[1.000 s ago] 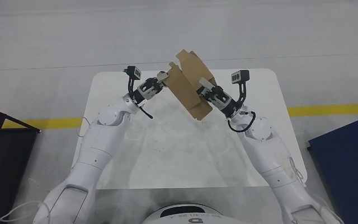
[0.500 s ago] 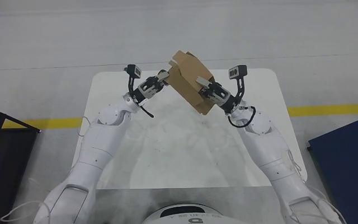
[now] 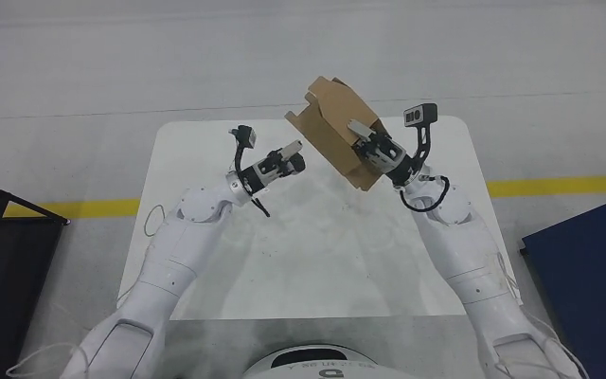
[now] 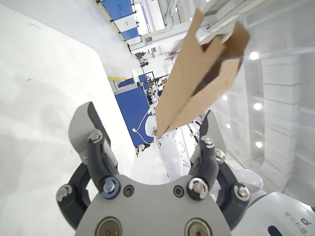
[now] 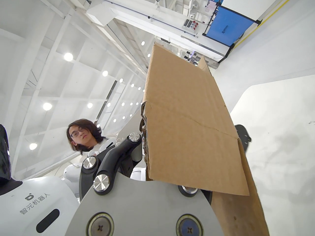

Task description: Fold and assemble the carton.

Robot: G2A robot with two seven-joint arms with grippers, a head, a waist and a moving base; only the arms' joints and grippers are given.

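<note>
Top view. Finds the carton (image 3: pixel 333 118) lifted off the table (image 3: pixel 189 161), pinched at 1 side wall by the right gripper (image 3: pixel 367 142), with 1 finger lying over the outer face. Finds the left gripper (image 3: pixel 292 154) spread and empty, just short of the carton's left long side, not touching it.

Left wrist view. Shows the left gripper (image 4: pixel 150 116) wide, both pads bare. Puts the carton (image 4: pixel 196 74) ahead of the fingertips, tilted, its nearest corner pointing back between the 2 fingers and apart from both. Catches loose, half-open flaps at the end farthest from the fingers.

Right wrist view. Shows the right gripper (image 5: pixel 187 148) clamped on a cardboard panel close to the palm, the carton (image 5: pixel 184 114) rising straight away from the fingers. Picks out 1 crease across that panel and a ragged edge beside the visible finger; cannot make out the other finger behind the board.

Looks light, and stiff within each panel but hinged at every crease, so likely to rack out of square under a 1-sided hold. Reads as dry, matt board, not slippery, with edges that could crush or tear under a hard squeeze. Best taken, probably, on a flat wall near a corner opposite the right gripper's hold, not on a loose flap that would swing.
</note>
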